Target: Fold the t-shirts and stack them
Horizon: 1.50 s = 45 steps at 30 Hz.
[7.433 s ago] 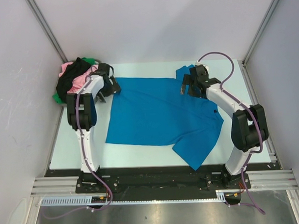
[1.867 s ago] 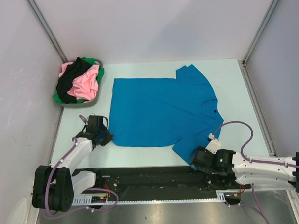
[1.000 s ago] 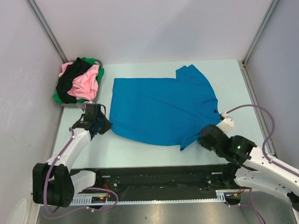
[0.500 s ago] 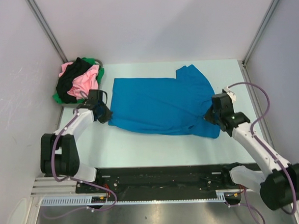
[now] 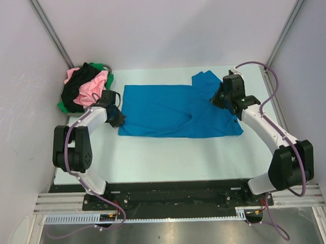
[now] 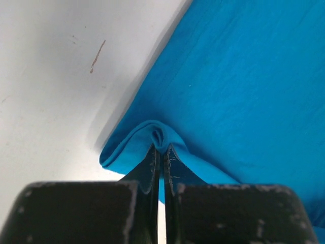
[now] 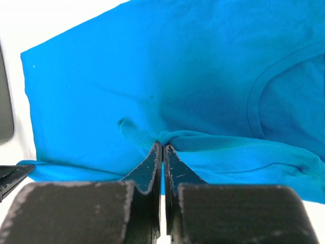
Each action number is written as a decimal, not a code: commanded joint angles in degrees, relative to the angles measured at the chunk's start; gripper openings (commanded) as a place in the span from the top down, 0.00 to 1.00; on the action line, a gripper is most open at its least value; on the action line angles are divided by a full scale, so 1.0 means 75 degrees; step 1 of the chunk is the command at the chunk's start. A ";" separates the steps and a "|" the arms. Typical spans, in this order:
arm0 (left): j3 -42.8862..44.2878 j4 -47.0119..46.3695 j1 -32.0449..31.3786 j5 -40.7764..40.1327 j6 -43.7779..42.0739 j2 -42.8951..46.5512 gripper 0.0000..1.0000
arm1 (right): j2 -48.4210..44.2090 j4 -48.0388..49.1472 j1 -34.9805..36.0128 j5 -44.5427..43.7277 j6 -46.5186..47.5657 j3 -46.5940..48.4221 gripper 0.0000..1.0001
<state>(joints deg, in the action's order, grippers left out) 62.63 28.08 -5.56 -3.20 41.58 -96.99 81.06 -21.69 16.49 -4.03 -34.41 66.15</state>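
A bright blue t-shirt (image 5: 168, 114) lies across the middle of the white table, its near half doubled over toward the back. My left gripper (image 5: 119, 117) is shut on a pinch of its left edge (image 6: 161, 138), where the cloth (image 6: 244, 76) bunches between the tips. My right gripper (image 5: 220, 98) is shut on a fold of the same shirt near the collar side (image 7: 167, 137), the shirt (image 7: 152, 66) spreading beyond it. Pink, black and green t-shirts (image 5: 87, 90) are heaped in the back left corner.
The heap sits in a round grey basket (image 5: 108, 67) by the left wall. Bare white table (image 5: 169, 156) shows in front of the blue shirt, and its surface (image 6: 45, 76) carries a small brown mark. Walls close in left, right and behind.
Both grippers have carried the shirt's near edge away from the table's front toward the back, folding the blue shirt over itself. The right arm swung from the near right to the back right.
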 commanded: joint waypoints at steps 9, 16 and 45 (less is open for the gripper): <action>0.0848 0.0101 0.0226 -0.0042 0.0350 -0.0637 0.91 | 0.1449 0.0501 -0.0394 0.0373 0.0381 0.1011 1.00; 0.1258 0.0089 0.0331 0.0029 0.0467 -0.1130 0.80 | 0.2258 0.0642 -0.0535 0.0420 0.0370 0.1608 1.00; -0.4680 -0.1526 0.0156 0.1257 0.2060 0.4669 0.13 | -0.2307 0.0057 0.0120 -0.1091 -0.0403 -0.1927 0.00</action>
<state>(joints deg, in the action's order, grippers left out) 36.80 24.25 -3.97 -0.49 51.20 -66.96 69.95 -17.43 15.00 -10.15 -34.17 59.42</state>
